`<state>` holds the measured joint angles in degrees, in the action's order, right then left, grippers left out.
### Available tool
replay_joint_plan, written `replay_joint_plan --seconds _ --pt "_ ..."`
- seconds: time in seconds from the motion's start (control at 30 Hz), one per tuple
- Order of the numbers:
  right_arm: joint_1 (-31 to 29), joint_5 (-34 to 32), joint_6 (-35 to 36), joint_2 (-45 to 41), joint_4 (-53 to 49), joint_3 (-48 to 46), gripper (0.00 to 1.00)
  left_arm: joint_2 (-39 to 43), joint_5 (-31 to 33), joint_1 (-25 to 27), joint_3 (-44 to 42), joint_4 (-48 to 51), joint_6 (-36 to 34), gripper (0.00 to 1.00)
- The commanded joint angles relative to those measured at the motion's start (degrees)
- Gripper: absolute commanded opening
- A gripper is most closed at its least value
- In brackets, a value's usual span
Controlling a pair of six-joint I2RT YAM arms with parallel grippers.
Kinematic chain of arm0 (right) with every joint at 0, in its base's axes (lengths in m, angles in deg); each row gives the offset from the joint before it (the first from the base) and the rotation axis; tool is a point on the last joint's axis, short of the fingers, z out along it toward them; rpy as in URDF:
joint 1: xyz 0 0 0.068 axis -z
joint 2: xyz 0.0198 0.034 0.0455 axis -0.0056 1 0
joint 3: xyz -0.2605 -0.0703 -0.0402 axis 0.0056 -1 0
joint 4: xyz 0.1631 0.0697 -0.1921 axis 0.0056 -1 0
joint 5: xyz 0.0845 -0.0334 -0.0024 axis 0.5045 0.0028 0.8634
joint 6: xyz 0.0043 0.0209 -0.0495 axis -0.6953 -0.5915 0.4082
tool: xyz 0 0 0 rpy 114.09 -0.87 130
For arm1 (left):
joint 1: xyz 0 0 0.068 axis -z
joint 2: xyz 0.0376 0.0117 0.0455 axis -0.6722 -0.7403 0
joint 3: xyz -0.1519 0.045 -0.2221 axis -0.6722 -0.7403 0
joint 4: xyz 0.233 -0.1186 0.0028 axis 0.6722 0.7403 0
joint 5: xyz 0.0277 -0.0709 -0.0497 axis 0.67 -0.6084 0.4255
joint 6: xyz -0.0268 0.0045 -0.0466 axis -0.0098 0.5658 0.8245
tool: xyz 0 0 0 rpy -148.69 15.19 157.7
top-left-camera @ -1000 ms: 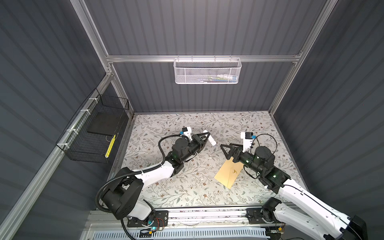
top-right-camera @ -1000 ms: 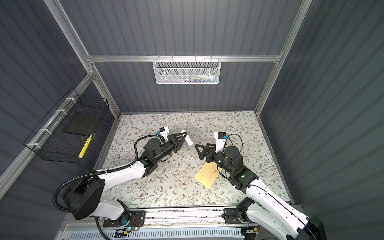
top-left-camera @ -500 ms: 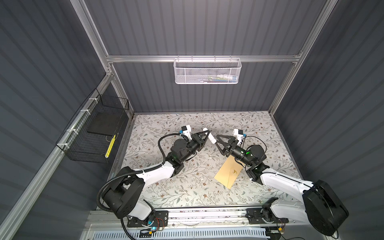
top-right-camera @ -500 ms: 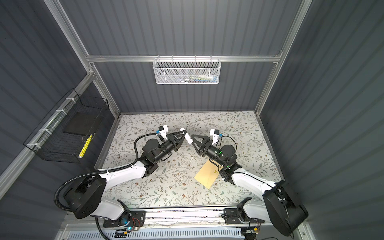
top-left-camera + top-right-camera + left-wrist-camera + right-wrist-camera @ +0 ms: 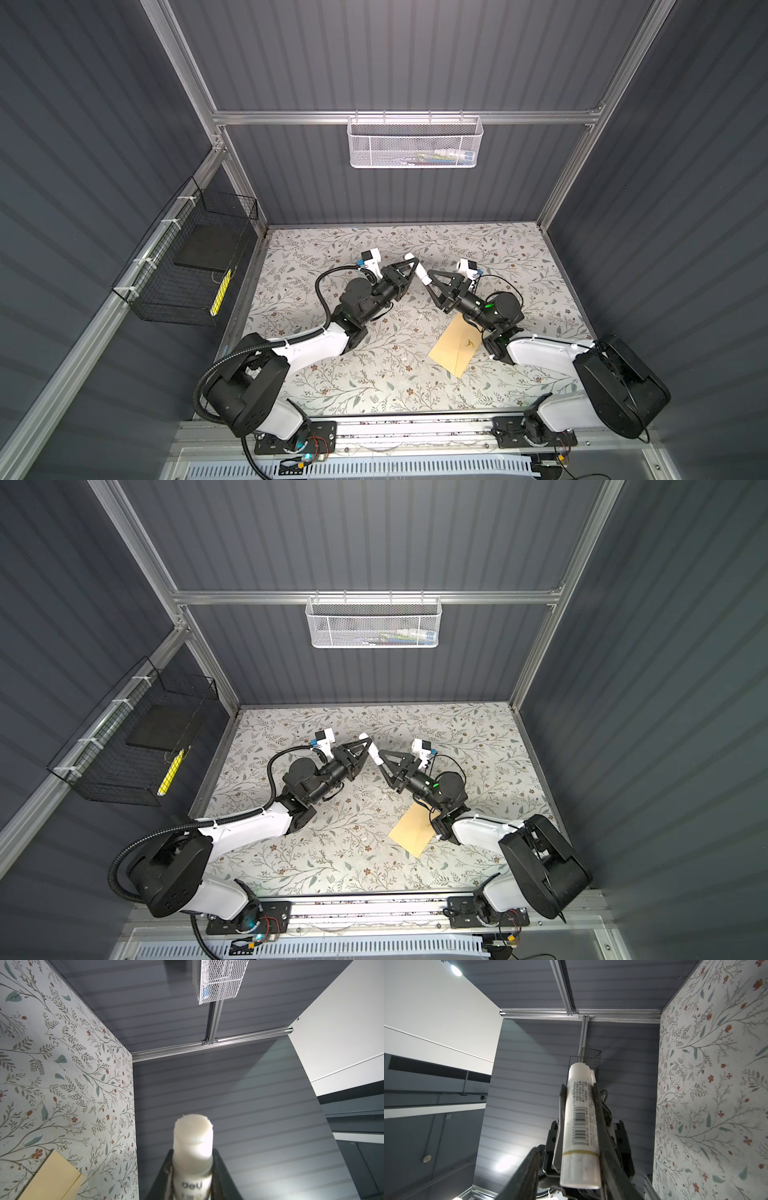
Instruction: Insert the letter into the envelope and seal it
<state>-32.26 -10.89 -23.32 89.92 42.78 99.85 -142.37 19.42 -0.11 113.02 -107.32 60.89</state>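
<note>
The tan envelope [image 5: 455, 348] lies on the desk [image 5: 374, 374], lower right of centre in both top views. Above it at mid-frame the left jaws clamp a glue stick [image 5: 417, 268], while the right jaws stand part-open around its lower end, one finger [image 5: 527, 1167] clear of it.

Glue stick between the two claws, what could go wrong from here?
1. The left claw grips the glue stick while the right claw is not yet shut on its base; releasing early could drop it.
2. Its glue tip is still capped, so using it now would leave no glue on the envelope.
</note>
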Motion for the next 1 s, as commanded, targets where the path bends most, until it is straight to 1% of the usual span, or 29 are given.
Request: replay_joint_plan --seconds 0.0,0.13,0.43,0.53,0.73,0.83,0.97 --pt "-0.6 0.7 -0.7 0.2 6.3 0.1 0.46 -0.7 0.5 -0.2 -0.5 -0.3 -1.6 0.00" --pt "-0.8 0.6 -1.0 1.0 7.1 0.3 0.40 -1.0 0.3 -0.2 -0.4 -0.5 -1.5 0.00" --pt "-0.9 0.7 -1.3 2.8 8.2 0.8 0.29 -0.8 0.3 -0.2 -1.0 -0.6 -1.5 0.00" --pt "-0.9 1.0 -1.4 3.2 8.5 1.0 0.23 -0.9 0.4 -0.2 -1.1 -0.5 -1.5 0.00" --pt "-0.9 1.5 -0.2 3.1 8.3 1.0 0.19 -0.2 0.4 -0.2 -1.1 1.1 -1.8 0.00" --pt "-0.9 2.3 1.8 2.2 6.0 1.5 0.18 0.1 0.5 -0.2 -1.1 2.3 -1.9 0.00" --pt "-1.0 3.3 6.6 -0.7 -1.8 1.8 0.17 0.4 0.3 -0.2 -0.7 4.2 -1.9 0.00"
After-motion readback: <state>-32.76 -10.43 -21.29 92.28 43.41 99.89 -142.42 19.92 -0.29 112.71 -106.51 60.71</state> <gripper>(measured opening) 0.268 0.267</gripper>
